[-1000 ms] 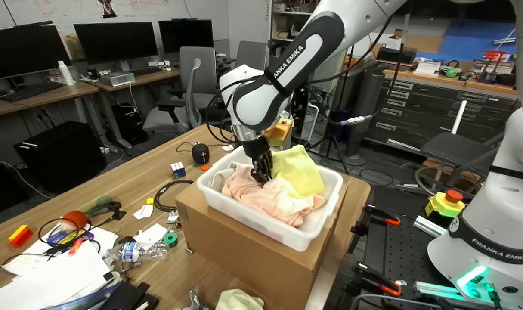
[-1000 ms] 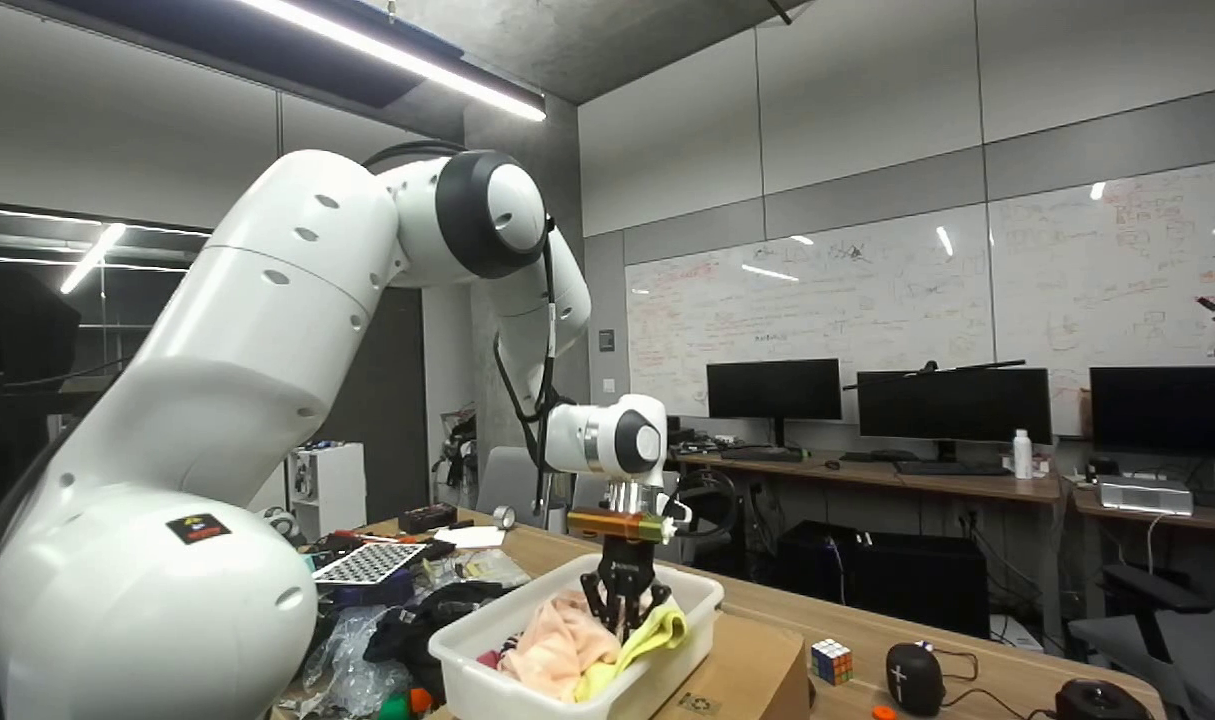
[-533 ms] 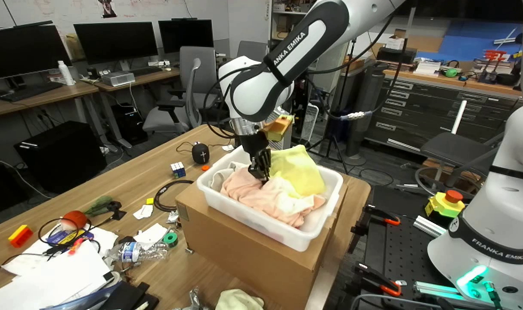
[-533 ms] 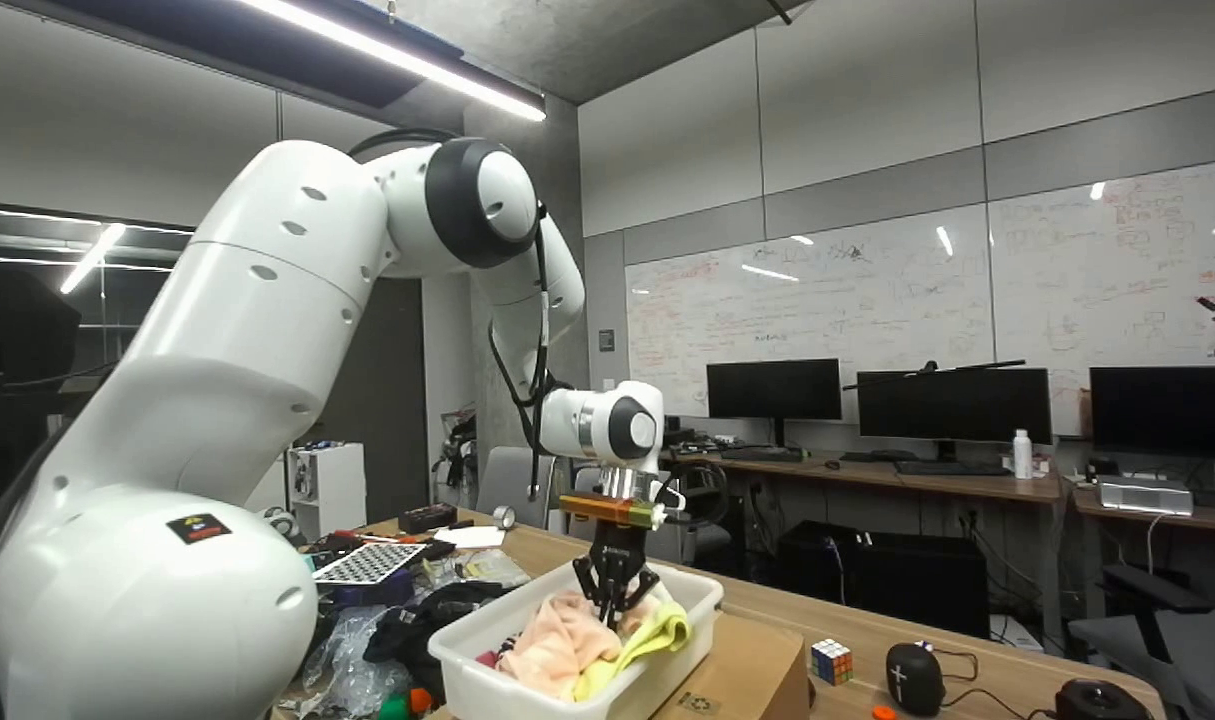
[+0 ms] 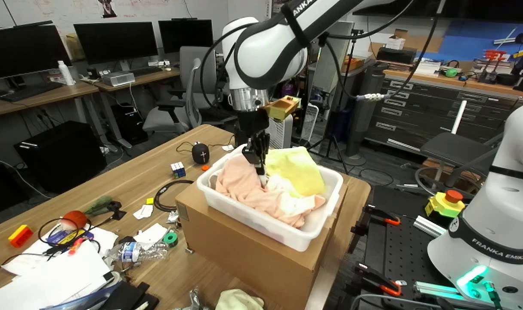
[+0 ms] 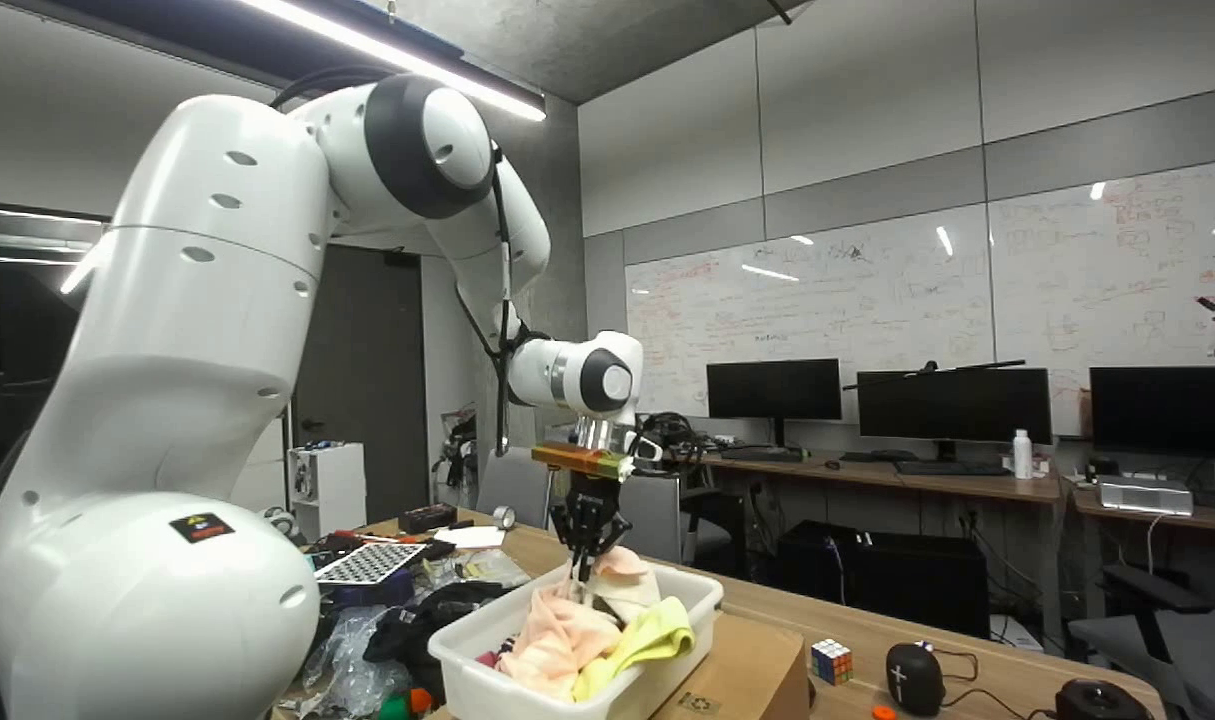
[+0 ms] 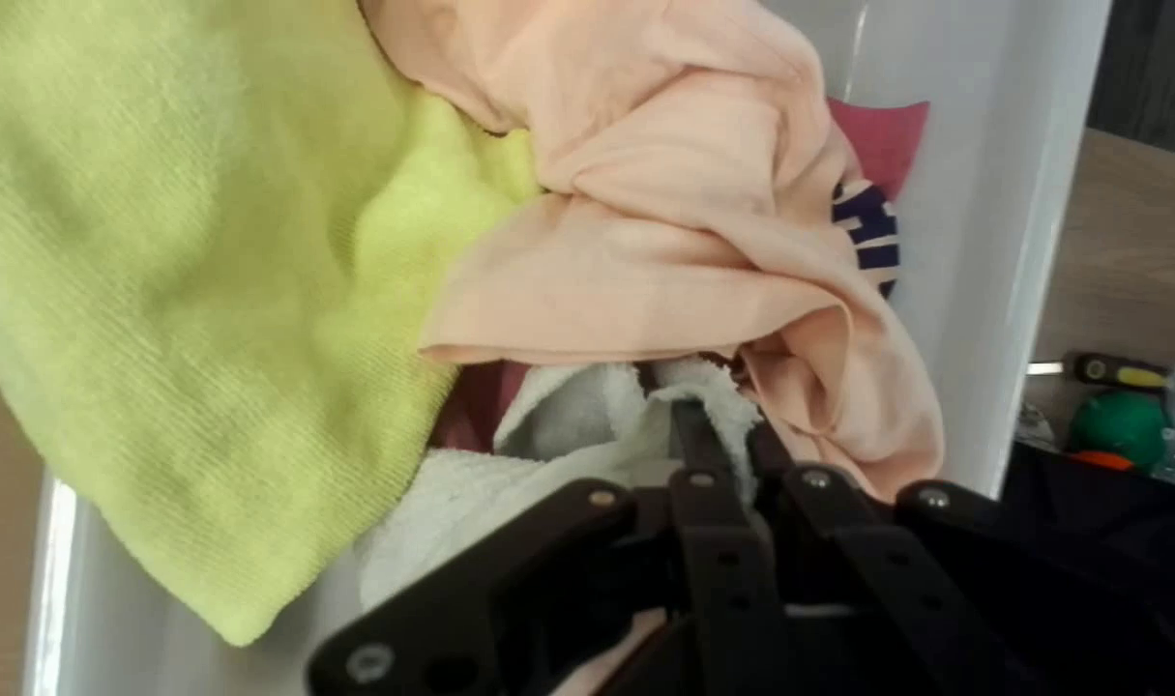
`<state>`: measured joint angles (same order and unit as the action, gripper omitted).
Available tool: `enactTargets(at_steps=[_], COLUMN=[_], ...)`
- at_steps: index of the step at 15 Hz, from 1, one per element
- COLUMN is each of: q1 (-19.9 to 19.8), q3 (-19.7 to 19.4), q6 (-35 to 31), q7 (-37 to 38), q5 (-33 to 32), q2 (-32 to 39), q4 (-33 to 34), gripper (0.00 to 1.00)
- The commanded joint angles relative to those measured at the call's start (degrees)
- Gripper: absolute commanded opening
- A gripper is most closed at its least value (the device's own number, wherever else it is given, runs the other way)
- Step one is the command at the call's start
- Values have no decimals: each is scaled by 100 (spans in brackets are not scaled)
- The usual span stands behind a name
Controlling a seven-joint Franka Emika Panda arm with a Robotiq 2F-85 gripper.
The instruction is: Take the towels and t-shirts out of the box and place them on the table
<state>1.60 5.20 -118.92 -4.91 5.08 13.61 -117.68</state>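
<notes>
A white plastic box [image 5: 261, 226] holds a yellow towel [image 5: 295, 168], a peach t-shirt [image 5: 237, 178] and a white towel [image 6: 619, 597]. The box [image 6: 527, 692], yellow towel [image 6: 657, 632] and t-shirt [image 6: 557, 640] also show in an exterior view. In the wrist view, my gripper [image 7: 732, 437] is shut on a fold of the white towel [image 7: 471, 498]. The t-shirt [image 7: 645, 271] lies just beyond the fingers and the yellow towel [image 7: 200, 290] to the left. A magenta cloth [image 7: 882, 140] and a dark patterned cloth [image 7: 869, 232] peek out from under the t-shirt.
The box stands on a brown cardboard box [image 5: 244, 241] on the wooden table [image 5: 115, 189]. A pale cloth [image 5: 239, 300] lies at the table's near side. A speaker [image 5: 200, 153], a puzzle cube [image 5: 178, 170], a bottle [image 5: 136, 252] and papers [image 5: 72, 275] lie around.
My gripper has risen and drawn a part of the white towel upward. The peach cloth beside it has been pushed up and bulges higher at the box's far end.
</notes>
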Motion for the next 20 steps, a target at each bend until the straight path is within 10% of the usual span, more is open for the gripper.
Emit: enactTargets(at_steps=[1,20], q1=[137,1007], q3=[76,892], q6=[-107,-32], q7=[230,2640], q5=[348,797], q2=[-876,-3205], q4=[-511,-781], gripper=[6,6])
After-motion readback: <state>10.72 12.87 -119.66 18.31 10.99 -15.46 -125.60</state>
